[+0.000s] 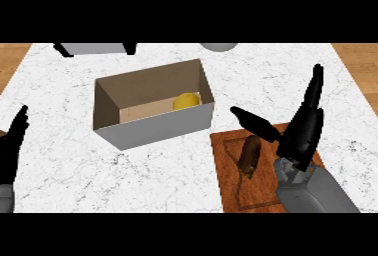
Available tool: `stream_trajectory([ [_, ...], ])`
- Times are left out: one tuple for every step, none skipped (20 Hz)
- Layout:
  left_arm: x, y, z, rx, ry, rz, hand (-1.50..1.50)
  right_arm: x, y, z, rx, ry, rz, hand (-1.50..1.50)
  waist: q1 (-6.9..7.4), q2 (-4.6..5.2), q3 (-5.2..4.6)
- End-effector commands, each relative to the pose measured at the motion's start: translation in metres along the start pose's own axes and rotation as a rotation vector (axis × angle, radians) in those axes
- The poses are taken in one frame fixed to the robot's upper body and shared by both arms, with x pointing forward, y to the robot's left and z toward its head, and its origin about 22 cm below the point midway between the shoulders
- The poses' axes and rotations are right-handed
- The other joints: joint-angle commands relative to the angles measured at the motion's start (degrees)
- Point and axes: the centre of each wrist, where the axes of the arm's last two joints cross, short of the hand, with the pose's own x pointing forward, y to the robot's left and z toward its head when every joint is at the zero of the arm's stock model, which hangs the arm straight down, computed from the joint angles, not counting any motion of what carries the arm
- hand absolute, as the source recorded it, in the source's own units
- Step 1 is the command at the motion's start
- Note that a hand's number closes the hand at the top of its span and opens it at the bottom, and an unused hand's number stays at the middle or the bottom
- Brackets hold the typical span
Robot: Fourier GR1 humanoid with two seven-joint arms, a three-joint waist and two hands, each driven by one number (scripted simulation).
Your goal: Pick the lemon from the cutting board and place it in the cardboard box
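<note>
kitchen (probably) | white marble counter [170, 170] | wooden cutting board [230, 190] | wood floor [15, 55]

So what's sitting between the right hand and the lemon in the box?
In the head view, the near wall of the cardboard box stands between the open right hand and the lemon; otherwise only bare counter.

lemon [187, 101] in cardboard box [155, 127] | right hand [299, 132] open over cutting board [230, 172]
</note>
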Motion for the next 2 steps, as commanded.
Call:
stream_trajectory([
  [0.009,-0.005,-0.008,0.002,-0.004,0.003,0.00,-0.011,-0.058,0.034,0.073,0.010,0.049,-1.50,0.17,0.40,0.01],
  [0.008,0.004,0.004,-0.023,-0.002,0.013,0.00,-0.012,-0.073,0.036,0.075,0.029,0.078,-1.50,0.75,0.22,0.04],
])
